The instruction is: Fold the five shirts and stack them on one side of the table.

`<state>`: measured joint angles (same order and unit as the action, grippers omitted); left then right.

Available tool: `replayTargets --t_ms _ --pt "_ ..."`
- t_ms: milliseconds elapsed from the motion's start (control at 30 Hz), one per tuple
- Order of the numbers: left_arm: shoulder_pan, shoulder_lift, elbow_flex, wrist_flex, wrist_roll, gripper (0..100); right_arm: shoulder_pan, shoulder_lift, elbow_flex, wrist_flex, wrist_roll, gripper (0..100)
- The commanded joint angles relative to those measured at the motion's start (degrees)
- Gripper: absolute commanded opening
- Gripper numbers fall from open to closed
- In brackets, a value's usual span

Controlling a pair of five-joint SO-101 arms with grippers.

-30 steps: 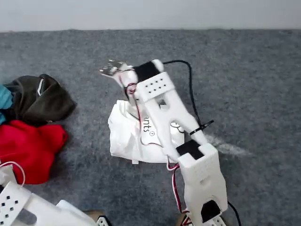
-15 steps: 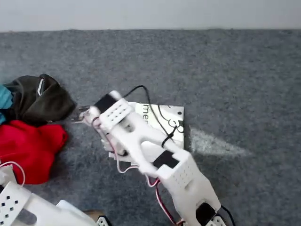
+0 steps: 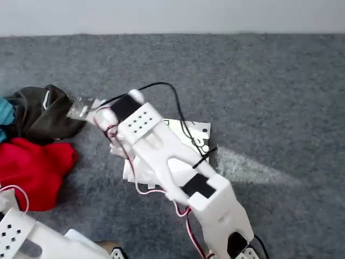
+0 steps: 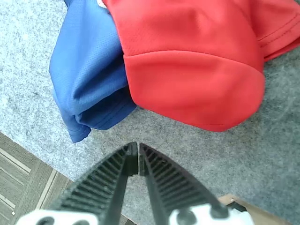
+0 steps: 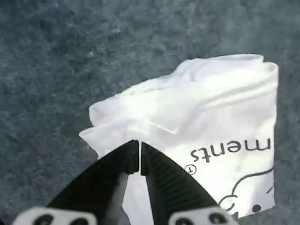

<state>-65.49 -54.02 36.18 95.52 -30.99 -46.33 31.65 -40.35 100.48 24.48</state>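
A white printed shirt (image 3: pixel 198 134) lies folded flat in the middle of the grey table, partly under my right arm. My right gripper (image 3: pixel 80 109) is shut and empty, held above the shirt's left part. In the right wrist view the shut right gripper (image 5: pixel 139 151) hovers over the creased corner of the white shirt (image 5: pixel 211 117). A red shirt (image 3: pixel 32 167), a dark olive shirt (image 3: pixel 48 113) and a teal one (image 3: pixel 4 114) lie bunched at the left. My left gripper (image 4: pixel 138 158) is shut and empty, just short of the red shirt (image 4: pixel 192 61) and a blue shirt (image 4: pixel 86 79).
The grey cloth-covered table (image 3: pixel 280 91) has open room to the right and far side. The left arm's white body (image 3: pixel 21 237) sits at the near left corner. In the left wrist view the table's edge (image 4: pixel 28 154) drops to a wooden floor.
My right arm swung left across the white shirt, which stayed folded flat. The gripper then moved a little way over the shirt. The left arm stayed still.
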Motion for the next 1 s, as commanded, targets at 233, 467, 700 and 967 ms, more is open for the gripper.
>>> replayTargets --t_ms 233,467,700,967 --pt "0.3 -0.8 0.0 -0.4 -0.3 2 4.0 5.9 3.7 -5.2 -0.2 1.1" --pt "0.3 -0.8 0.0 -0.4 -0.4 2 -0.5 9.5 -4.7 -6.6 -0.4 1.0" --pt "0.2 -0.8 0.0 -0.4 -0.4 2 2.0 6.3 -14.2 2.7 -0.5 1.0" --pt "0.3 -0.8 0.0 -0.8 -0.4 2 6.1 -10.1 6.7 2.7 -7.1 1.3"
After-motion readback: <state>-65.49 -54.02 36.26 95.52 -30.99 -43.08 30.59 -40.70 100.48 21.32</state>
